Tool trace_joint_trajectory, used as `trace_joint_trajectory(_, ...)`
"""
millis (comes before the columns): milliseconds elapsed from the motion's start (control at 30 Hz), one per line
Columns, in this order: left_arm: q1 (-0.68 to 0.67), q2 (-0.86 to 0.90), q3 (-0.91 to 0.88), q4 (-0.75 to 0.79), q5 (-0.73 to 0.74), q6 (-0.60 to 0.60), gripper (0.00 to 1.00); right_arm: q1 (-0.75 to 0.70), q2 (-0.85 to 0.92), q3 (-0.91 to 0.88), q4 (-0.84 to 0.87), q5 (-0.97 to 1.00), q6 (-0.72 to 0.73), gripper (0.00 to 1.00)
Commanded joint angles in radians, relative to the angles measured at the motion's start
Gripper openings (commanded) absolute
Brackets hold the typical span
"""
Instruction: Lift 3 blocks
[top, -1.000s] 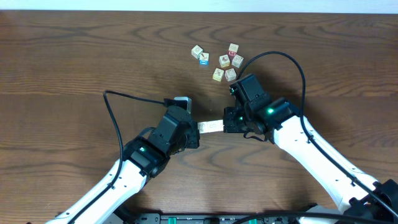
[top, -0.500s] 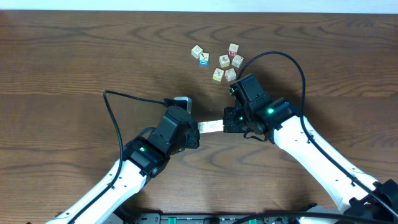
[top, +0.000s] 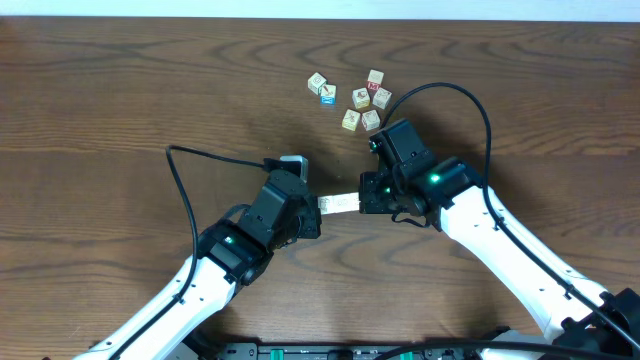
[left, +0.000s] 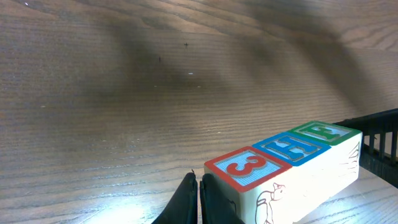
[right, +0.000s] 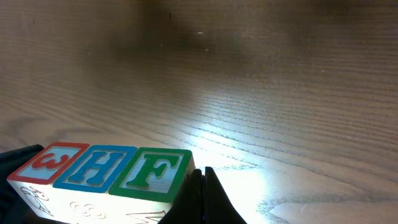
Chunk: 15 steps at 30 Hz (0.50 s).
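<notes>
Blocks: row of three blocks (top: 338, 203), near the middle of the table (top: 120, 80), pinned end to end between the arms.
Left tool (left: 199, 198): fingers together, tip against the "3" end.
Right tool (right: 203, 190): fingers together, tip against the "F" end.
Technique: press inward equally and raise both level, or the row will likely buckle.

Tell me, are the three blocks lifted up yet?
Yes. Done: the three blocks are lined up in a row, 3, H, F. In hand: the shut left gripper and shut right gripper squeeze the row from both ends. It is off the table.
</notes>
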<state>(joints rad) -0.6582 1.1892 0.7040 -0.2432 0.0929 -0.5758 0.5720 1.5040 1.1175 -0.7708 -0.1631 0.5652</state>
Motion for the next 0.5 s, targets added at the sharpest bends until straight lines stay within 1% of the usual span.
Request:
trace_joint_trajectory(0, -0.068, -0.015, 0.102, 0.068, 0.292, -0.005, 0.07, 0.058, -0.008, 0.074, 0.058, -0.392, 0.006, 0.01)
trace_joint_trajectory(467, -0.068, -0.021, 0.126, 0.061, 0.292, -0.004, 0.07, 0.058, -0.008, 0.097, 0.044, -0.392, 0.006, 0.02)
